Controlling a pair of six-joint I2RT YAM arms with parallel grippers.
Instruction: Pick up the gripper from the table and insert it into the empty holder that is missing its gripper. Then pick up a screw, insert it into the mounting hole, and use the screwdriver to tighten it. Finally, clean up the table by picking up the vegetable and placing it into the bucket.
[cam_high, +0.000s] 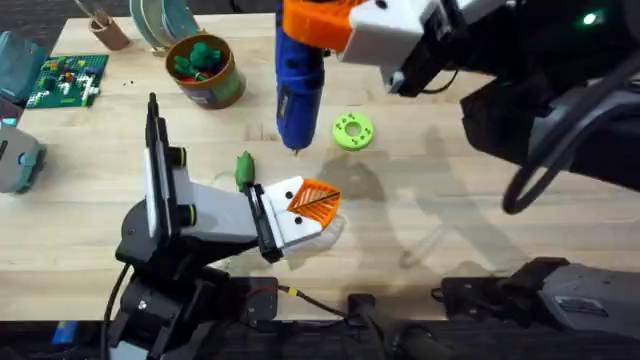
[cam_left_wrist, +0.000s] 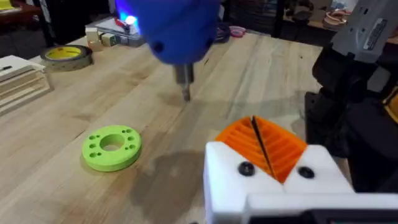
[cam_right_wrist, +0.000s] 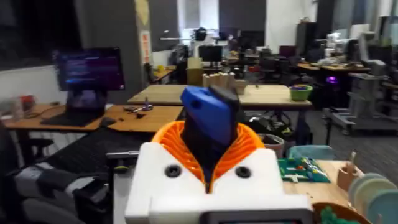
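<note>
Lower centre of the overhead frame, we see the left tool (cam_high: 312, 205), its orange pads pressed together, low over the desk (cam_high: 480, 200). Beside it lies the vegetable (cam_high: 244, 168). At top centre, the right tool (cam_high: 330, 20) pinches the screwdriver (cam_high: 298, 85), tip down. The bucket (cam_high: 208, 72) stands upper left.

No readable text, label, brand, number or sign anywhere. Blurred lines on the lit monitor (cam_right_wrist: 89, 73) in the room behind, too small to make out. Faint dark marks on a grey label (cam_left_wrist: 374, 35) on the arm housing in the left wrist view, not legible.
</note>
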